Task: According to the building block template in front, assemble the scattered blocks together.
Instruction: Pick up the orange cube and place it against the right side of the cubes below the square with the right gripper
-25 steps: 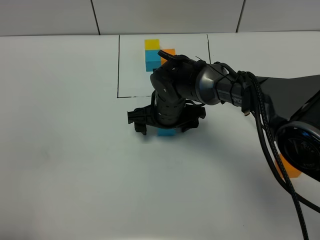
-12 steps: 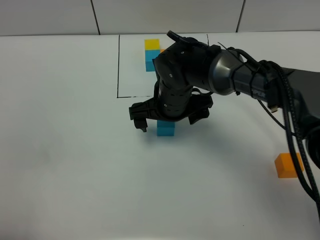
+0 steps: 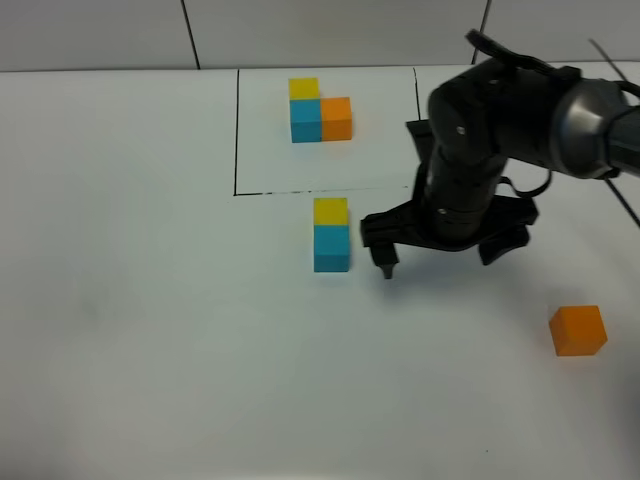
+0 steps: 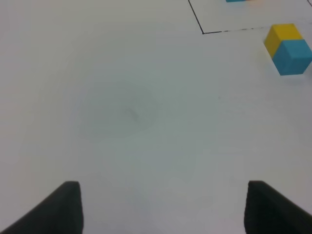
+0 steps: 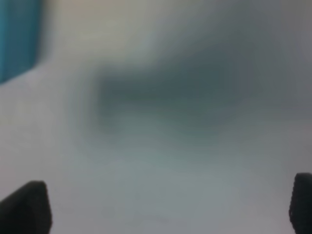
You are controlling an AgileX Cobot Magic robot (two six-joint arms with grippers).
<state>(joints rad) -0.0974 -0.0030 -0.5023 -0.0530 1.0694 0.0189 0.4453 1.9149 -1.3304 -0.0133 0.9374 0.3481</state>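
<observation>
The building block template (image 3: 320, 108) lies at the back inside a thin black outline: a yellow cube over a blue one, with an orange cube on the right. Just in front of the outline, a loose yellow cube (image 3: 330, 211) (image 4: 282, 33) touches a loose blue cube (image 3: 331, 249) (image 4: 292, 57). The loose orange cube (image 3: 578, 331) sits alone at the far right. My right gripper (image 3: 441, 260) (image 5: 163, 209) hovers open and empty to the right of the blue cube, whose edge (image 5: 17, 39) shows blurred. My left gripper (image 4: 165, 209) is open over bare table.
The white table (image 3: 150, 320) stretches wide to the left and front. The right arm's dark body (image 3: 500, 130) reaches in from the right, above the area between the template and the orange cube.
The right gripper opened, rose off the blue cube and swung right, uncovering the yellow and blue pair. The left gripper has not moved.
</observation>
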